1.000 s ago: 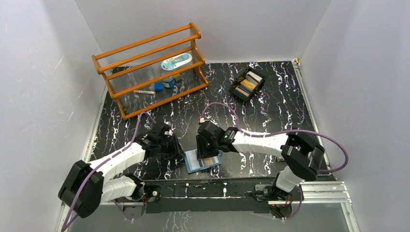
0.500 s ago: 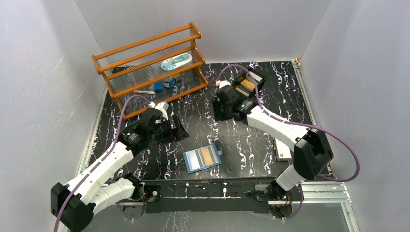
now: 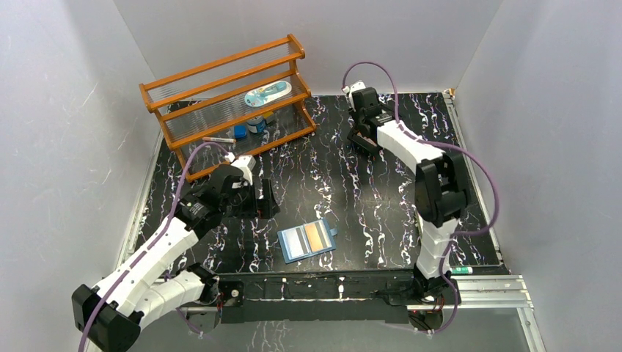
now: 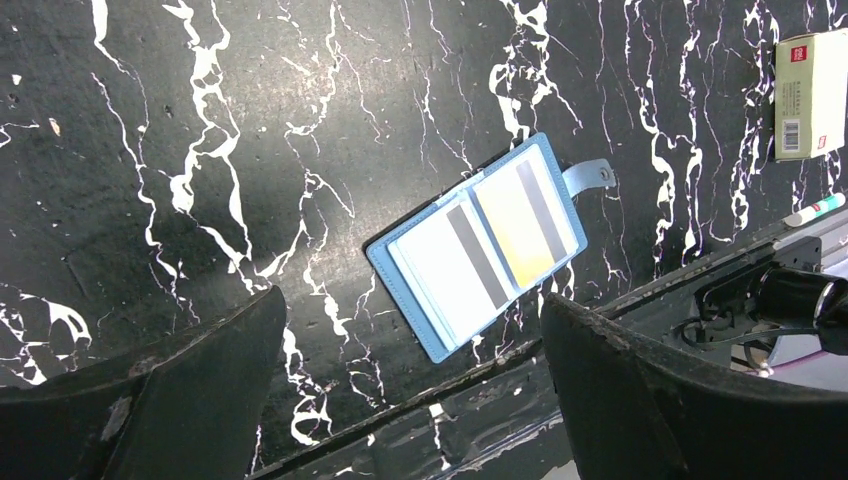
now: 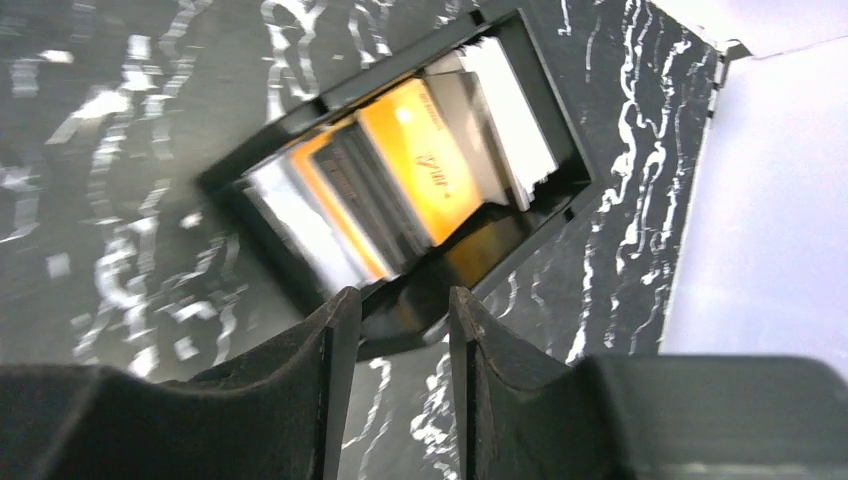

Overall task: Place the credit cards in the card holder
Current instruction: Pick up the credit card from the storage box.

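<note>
Teal-blue and lying open, the card holder (image 3: 308, 240) sits on the black marbled table (image 3: 352, 198) near its front edge, between the two arm bases. From above, its inside reads only as pale and orange bands. The left wrist view resolves these into two credit cards in its slots, a cream card (image 4: 450, 268) and a yellow card (image 4: 527, 222), each with a grey stripe. It also shows the snap tab (image 4: 590, 177) sticking out at one side.

The left pincer (image 3: 262, 199) hangs over the table beside the holder, its fingers (image 4: 150, 400) spread wide with nothing between them. That wrist view also catches a pale box (image 4: 810, 95) and a pen (image 4: 815, 210), both cut off by the frame edge.

The right pincer (image 3: 362, 139) is at the far side of the table, and from above it hides whatever lies under it. Its own wrist view shows a black tray (image 5: 540, 215) holding more cards. An orange card (image 5: 420, 165) is the clearest and the others are blurred. Its fingers (image 5: 300, 400) stand partly apart over the tray's near wall, gripping nothing.
</note>
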You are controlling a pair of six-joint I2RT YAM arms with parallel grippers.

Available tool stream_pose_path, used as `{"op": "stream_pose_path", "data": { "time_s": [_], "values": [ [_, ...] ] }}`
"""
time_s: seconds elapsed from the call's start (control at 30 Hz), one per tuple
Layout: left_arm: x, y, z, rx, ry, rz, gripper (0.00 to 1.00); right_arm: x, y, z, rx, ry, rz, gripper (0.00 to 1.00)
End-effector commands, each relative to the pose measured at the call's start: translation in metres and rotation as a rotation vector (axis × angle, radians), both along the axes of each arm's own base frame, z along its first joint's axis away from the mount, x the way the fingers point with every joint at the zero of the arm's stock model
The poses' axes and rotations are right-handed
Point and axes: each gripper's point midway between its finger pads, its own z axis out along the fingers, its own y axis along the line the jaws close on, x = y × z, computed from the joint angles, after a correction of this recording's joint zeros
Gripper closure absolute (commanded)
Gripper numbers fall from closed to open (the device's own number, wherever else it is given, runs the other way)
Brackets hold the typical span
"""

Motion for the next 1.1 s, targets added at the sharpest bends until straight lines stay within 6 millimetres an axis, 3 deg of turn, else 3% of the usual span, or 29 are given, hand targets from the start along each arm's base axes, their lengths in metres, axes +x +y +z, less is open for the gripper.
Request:
{"op": "stream_pose_path", "data": {
  "time_s": [0.0, 0.13, 0.33, 0.7, 1.07],
  "values": [
    [-0.005, 0.009, 0.002, 0.024, -0.049, -0.018, 0.01, 0.050, -0.023, 0.017, -0.169, -0.078, 0.053, 0.55],
    [-0.003, 0.011, 0.004, 0.017, -0.067, -0.003, 0.01, 0.080, -0.038, 0.015, -0.283, -0.088, 0.068, 0.57],
    [-0.003, 0.011, 0.002, 0.023, -0.064, -0.002, 0.01, 0.104, -0.059, 0.005, -0.342, -0.083, 0.060, 0.56],
    [-0.002, 0.012, -0.002, 0.039, -0.051, 0.002, 0.01, 0.117, -0.048, -0.016, -0.323, -0.062, 0.152, 0.57],
    [-0.002, 0.013, -0.003, 0.050, -0.046, 0.006, 0.01, 0.127, -0.051, -0.038, -0.358, -0.033, 0.160, 0.58]
  ]
}}
